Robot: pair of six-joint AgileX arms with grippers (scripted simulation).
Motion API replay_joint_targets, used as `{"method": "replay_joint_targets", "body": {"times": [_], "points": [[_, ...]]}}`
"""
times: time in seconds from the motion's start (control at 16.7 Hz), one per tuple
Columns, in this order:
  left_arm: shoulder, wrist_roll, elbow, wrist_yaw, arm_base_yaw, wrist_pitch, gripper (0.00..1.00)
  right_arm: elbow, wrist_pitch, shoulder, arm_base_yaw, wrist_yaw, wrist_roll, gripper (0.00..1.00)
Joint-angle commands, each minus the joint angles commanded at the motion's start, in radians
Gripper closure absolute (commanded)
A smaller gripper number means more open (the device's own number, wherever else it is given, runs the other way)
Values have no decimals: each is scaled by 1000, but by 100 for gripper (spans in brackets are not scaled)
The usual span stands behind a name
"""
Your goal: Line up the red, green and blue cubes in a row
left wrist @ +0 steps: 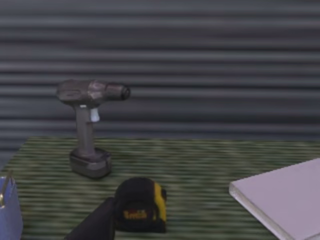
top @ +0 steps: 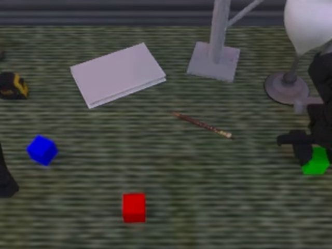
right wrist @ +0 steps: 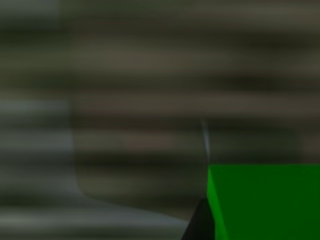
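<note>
The green cube [top: 315, 162] sits at the far right of the bench [top: 207, 181], right under the right gripper [top: 306, 148], whose dark body covers the cube's upper left part in the top view; in the right wrist view the green cube [right wrist: 265, 202] fills the corner of the picture with a dark finger [right wrist: 199, 222] against its side, but whether the fingers are clamped on it or merely around it I cannot tell. The red cube [top: 134, 207] lies well apart from it, toward the near edge and left of the middle, with bare bench all around. The blue cube [top: 42, 150] lies farther left and a little farther back, near the left arm [top: 6, 179], which is parked at the left edge; a dark finger of it shows at the bottom of the left wrist view. Between the red and green cubes nothing lies on the bench. Farther back, a thin brown stick [top: 202, 125] lies slanted near the middle, a closed white book [top: 118, 74] lies behind the blue and red cubes, a grey stand on a square base [top: 213, 60] rises at the back, and a white lamp on a round base [top: 285, 87] stands just behind the right gripper. A black and yellow tape measure [top: 13, 85] rests at the back left; the left wrist view shows it with a grey power drill [left wrist: 90, 130] standing upright beyond it.
</note>
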Motion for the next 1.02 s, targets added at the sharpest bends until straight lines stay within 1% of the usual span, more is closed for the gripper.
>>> {"method": "replay_joint_targets", "body": {"times": [0.24,0.48,0.6,0.9,1.02], "points": [[0,0,0,0,0,0,0,33,-49,-36,0,2,0,100],[0,0,0,0,0,0,0,106,-208,-104,3,2,-1,100],[0,0,0,0,0,0,0,134,-257,-135,6,2,-3,100],[0,0,0,0,0,0,0,139,-265,-138,4,1,0,100],[0,0,0,0,0,0,0,156,-274,-128,39,2,35,100]]}}
